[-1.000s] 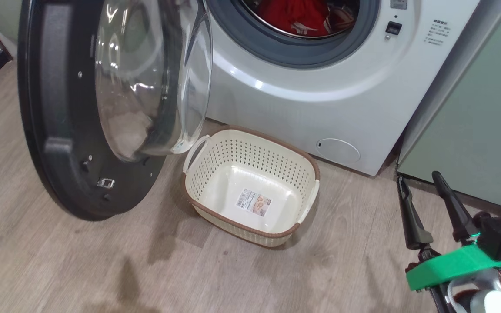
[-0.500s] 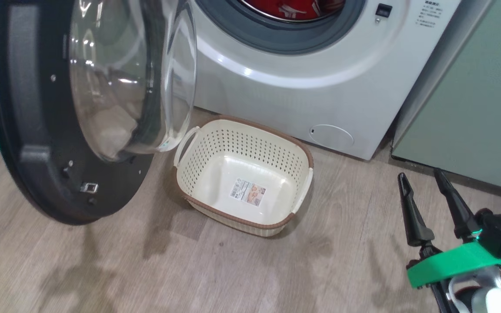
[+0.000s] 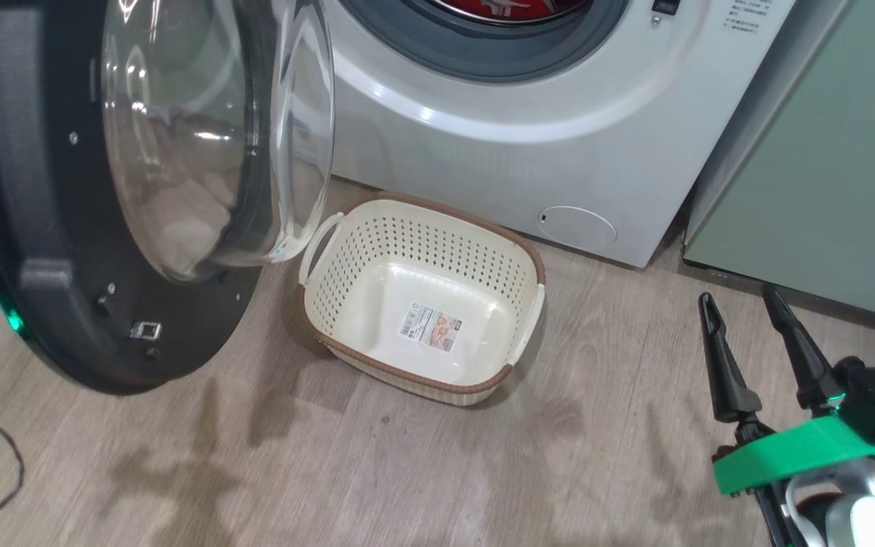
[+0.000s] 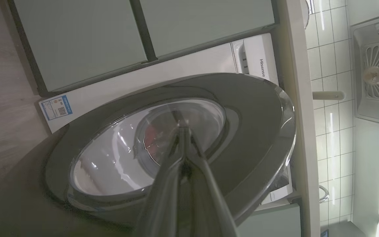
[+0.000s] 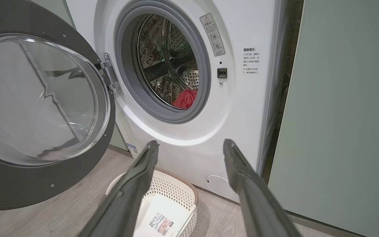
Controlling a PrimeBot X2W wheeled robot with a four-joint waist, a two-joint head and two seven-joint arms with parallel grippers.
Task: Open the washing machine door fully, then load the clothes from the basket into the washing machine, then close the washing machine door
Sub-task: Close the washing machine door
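Right hand (image 3: 737, 295) spread wide, holding nothing, low over floor (image 3: 407, 471). Empty basket (image 3: 377, 251) just ahead-left of it; washing machine door (image 3: 35, 190) hangs open further left. Red clothes (image 5: 185, 98) inside washing machine (image 5: 242, 108), beyond it. Left hand (image 4: 180, 124) pinched tight, empty, pointing at door's outer face, contact unclear.

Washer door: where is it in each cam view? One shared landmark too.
Head view: washing machine door, upper left, swung open.
Left wrist view: door centre, outer face.
Right wrist view: door at left, inner glass facing camera.
Shared landmark: red clothes in the drum.
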